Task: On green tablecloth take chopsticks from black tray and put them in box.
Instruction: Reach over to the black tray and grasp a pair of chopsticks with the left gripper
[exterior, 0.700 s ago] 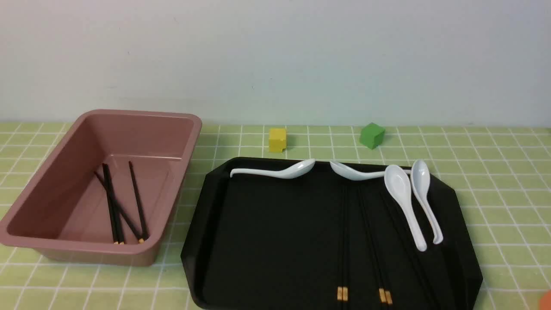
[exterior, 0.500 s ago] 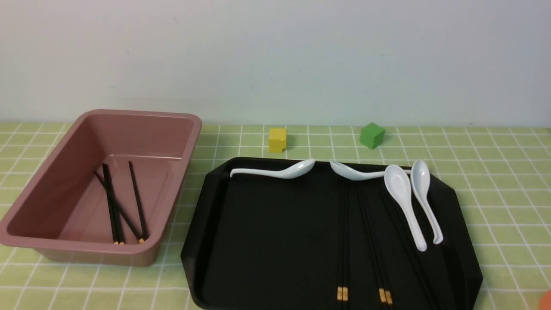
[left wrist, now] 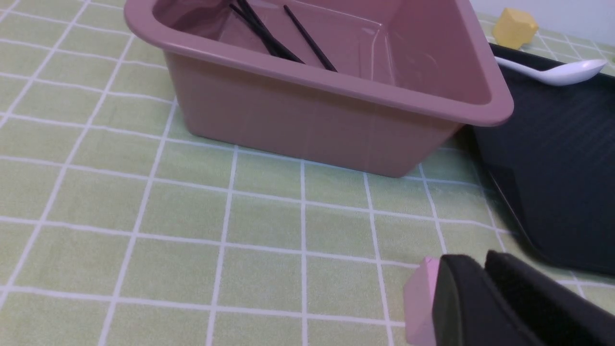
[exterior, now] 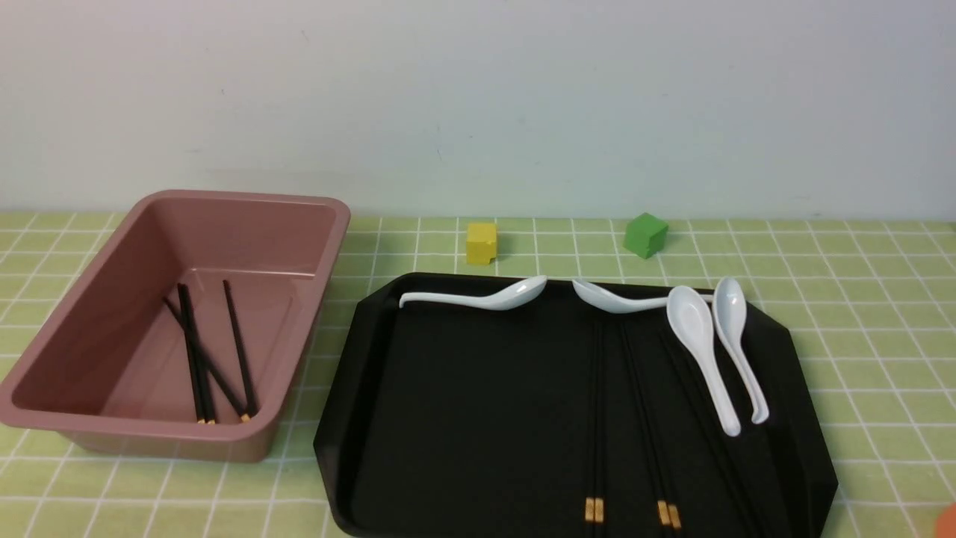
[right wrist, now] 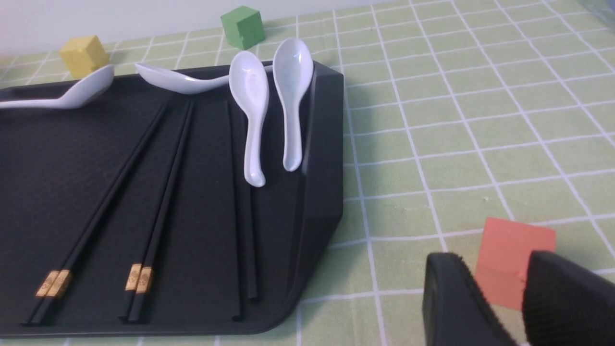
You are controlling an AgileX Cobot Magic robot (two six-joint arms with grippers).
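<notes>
Since nothing has shifted this last half-second, several chopsticks (right wrist: 166, 192) still wait on the black tray (exterior: 463, 418), others already in the pink box (exterior: 246, 197); left pincer (left wrist: 483, 262) closed empty, right pincer (right wrist: 499, 262) slightly parted, empty.

No legible text, label, brand or number; gold bands on chopsticks (right wrist: 163, 206) too blurred to read.
</notes>
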